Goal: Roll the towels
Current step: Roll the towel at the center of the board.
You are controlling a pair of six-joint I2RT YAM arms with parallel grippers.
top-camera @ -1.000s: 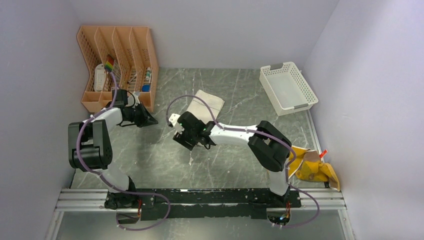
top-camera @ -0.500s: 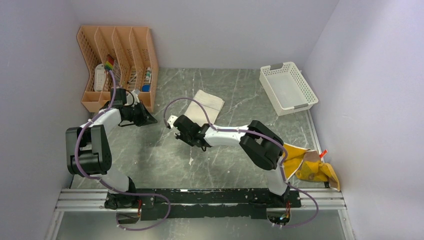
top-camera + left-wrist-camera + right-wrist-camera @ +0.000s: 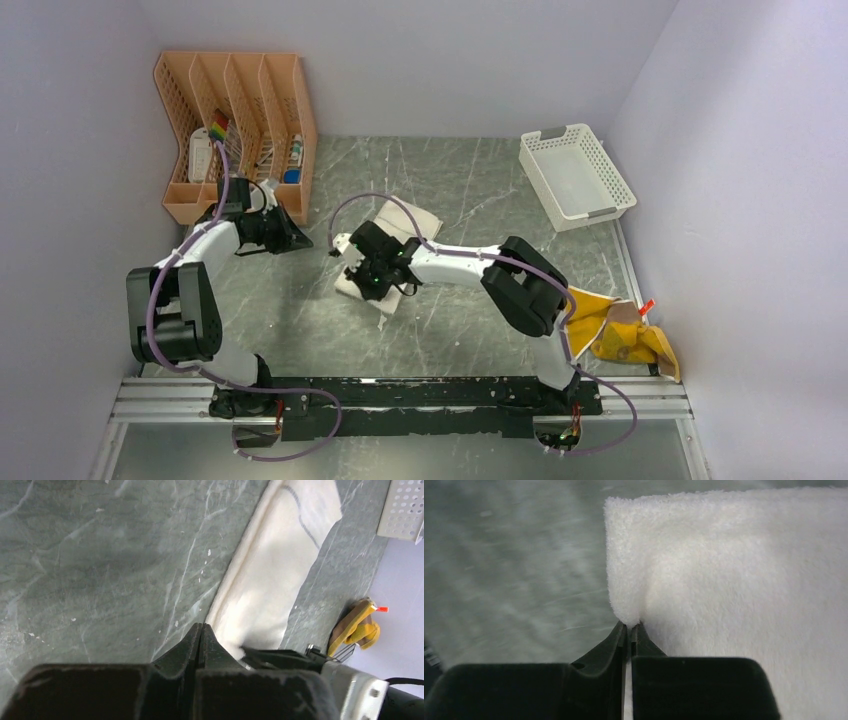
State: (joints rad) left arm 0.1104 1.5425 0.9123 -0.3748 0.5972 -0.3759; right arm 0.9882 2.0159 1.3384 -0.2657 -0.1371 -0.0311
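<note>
**Item:** cream-white terry towel (image 3: 734,580), lying on the bench (image 3: 470,190).

**Change noted:** a second ago the right pincer (image 3: 629,627) stood spread, short of the cloth. Now its jaws are clenched on the towel's edge close to a corner, with pile bulging just above the tips. The towel lay flat beyond that pincer before; now part of it reaches under the pincer and to its near side.

**Reading:** the hold looks secured, so a first turn of the roll can probably start. No roll is formed yet.

**Material:** thick, fluffy loop pile with a soft squared edge and a thin grey stitched stripe at the far end. It looks limp and will likely sag if lifted.

**Also:** left pincer (image 3: 201,630), clenched on nothing as before, with the towel's long edge just beyond its tips.

**Surface:** grey marbled, smooth and hard.

**Waiting:** mustard-yellow crumpled towel (image 3: 625,340), well to the right of the right pincer and untouched.

**Nearby:** white perforated plastic basket (image 3: 577,175), rigid, far beyond and to the right of the right pincer.
</note>
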